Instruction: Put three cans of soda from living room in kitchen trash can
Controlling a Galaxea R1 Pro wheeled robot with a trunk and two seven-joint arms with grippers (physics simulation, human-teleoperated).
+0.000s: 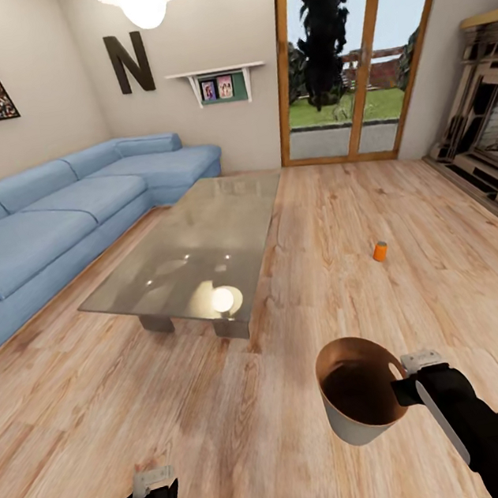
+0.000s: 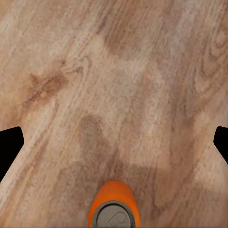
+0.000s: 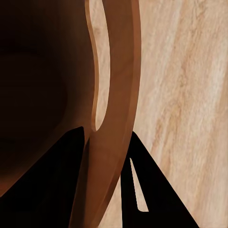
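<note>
Rightward, open floor around can.

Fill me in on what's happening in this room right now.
A two-armed robot stands on the light wood plank floor of a living room. Its right gripper is clamped on the rim of a small pale grey bin with a tan-brown inside, holding it above the floor. Its left gripper hangs open over an orange soda can with a silver top standing on the floor. A second orange can stands farther off, right of the glass coffee table.
</note>
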